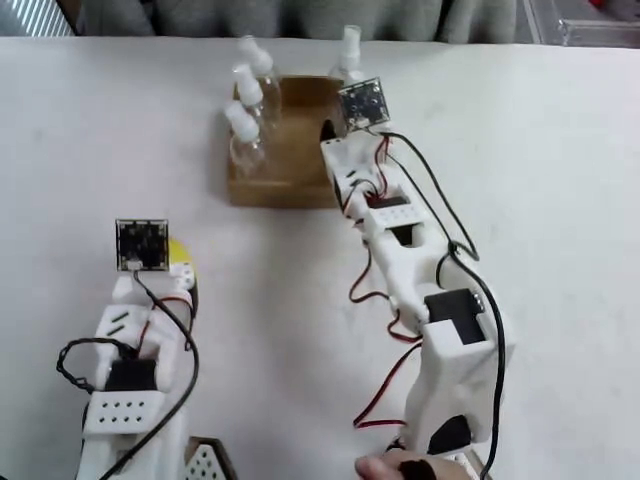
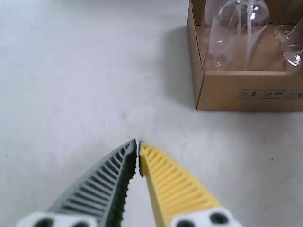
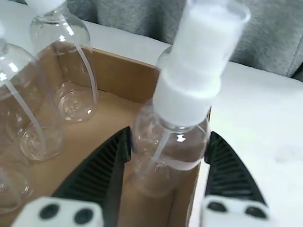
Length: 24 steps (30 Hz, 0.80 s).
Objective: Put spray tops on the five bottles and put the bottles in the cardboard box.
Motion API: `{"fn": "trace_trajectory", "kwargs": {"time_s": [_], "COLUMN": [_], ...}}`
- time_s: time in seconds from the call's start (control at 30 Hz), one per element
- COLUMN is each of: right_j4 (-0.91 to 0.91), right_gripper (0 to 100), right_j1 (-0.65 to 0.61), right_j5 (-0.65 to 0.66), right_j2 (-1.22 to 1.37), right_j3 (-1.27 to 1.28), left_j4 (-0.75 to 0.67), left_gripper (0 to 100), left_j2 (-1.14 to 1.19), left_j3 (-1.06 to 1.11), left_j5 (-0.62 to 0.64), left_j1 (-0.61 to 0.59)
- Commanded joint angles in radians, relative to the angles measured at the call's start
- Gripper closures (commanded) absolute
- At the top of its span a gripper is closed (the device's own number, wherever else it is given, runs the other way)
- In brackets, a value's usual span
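A clear bottle with a white spray top stands in the right side of the cardboard box, and my right gripper is shut on its body. Another bottle shows at the box's far right edge in the high view. Three more topped bottles stand along the box's left side. My left gripper is shut with nothing in it, low over the bare table, short of the box.
The left arm sits at the near left of the white table and the right arm stretches from near centre to the box. Open table lies left and right of the box. A grey cloth backs the far edge.
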Motion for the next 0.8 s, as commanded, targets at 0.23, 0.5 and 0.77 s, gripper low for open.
{"fn": "trace_trajectory", "kwargs": {"time_s": [0.23, 0.5, 0.77], "right_j4": [0.065, 0.065, 0.073], "right_gripper": [79.0, 79.0, 79.0], "right_j1": [-0.01, -0.01, -0.008], "right_j5": [0.012, 0.015, 0.011], "right_j2": [-0.056, -0.056, -0.116], "right_j3": [-0.038, -0.038, -0.028], "left_j4": [-0.026, -0.028, -0.031], "left_gripper": [98, 98, 98], "left_j2": [-0.005, -0.005, -0.005], "left_j3": [-0.009, -0.009, -0.009], "left_j5": [-0.011, -0.011, -0.011], "left_j1": [-0.002, -0.002, -0.002]}}
